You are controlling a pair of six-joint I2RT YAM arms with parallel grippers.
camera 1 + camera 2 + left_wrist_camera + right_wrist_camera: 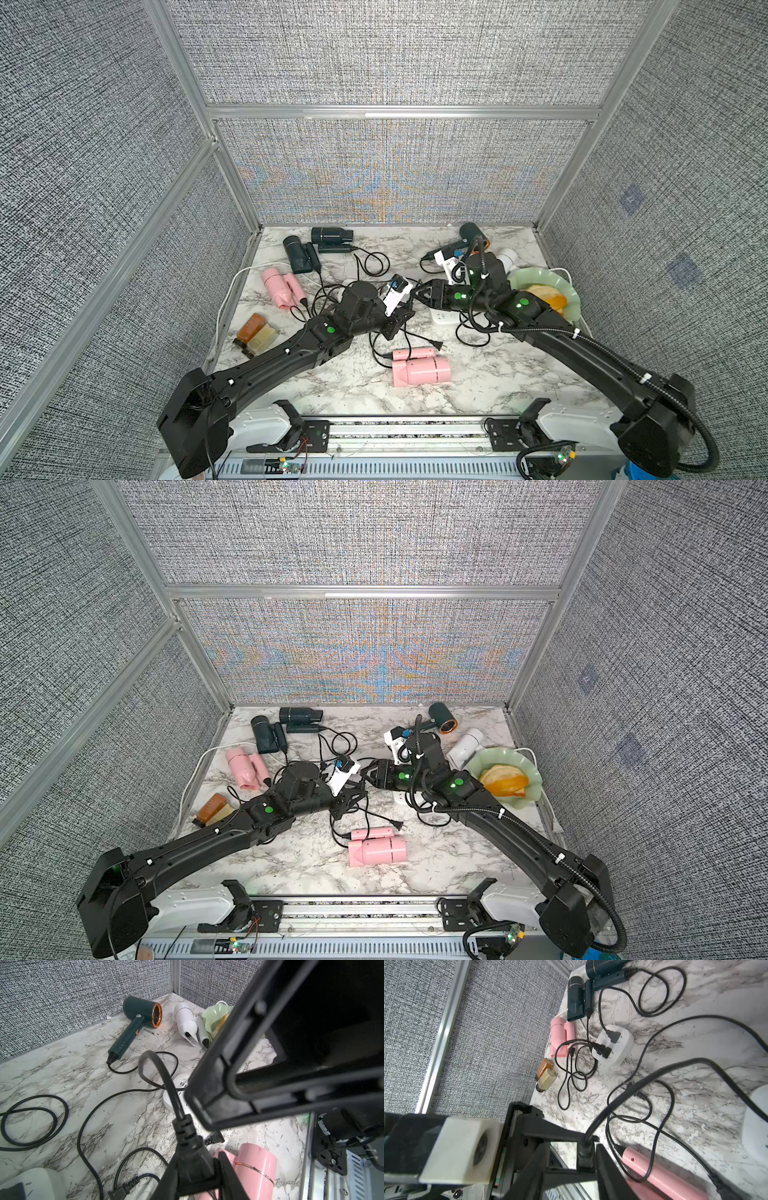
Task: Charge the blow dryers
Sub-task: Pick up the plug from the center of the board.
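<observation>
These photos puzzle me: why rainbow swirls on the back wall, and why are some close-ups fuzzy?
Both top views: the woven back wall shows coloured moiré bands, likely a camera artefact. Left wrist view: the plug near the lens is soft, the green dryer beyond sharp. Right wrist view: the nearest cord blurs likewise.

Bright, even light; soft shadows; moiré on the back panel (386,174); wrist-view foregrounds blurred.
</observation>
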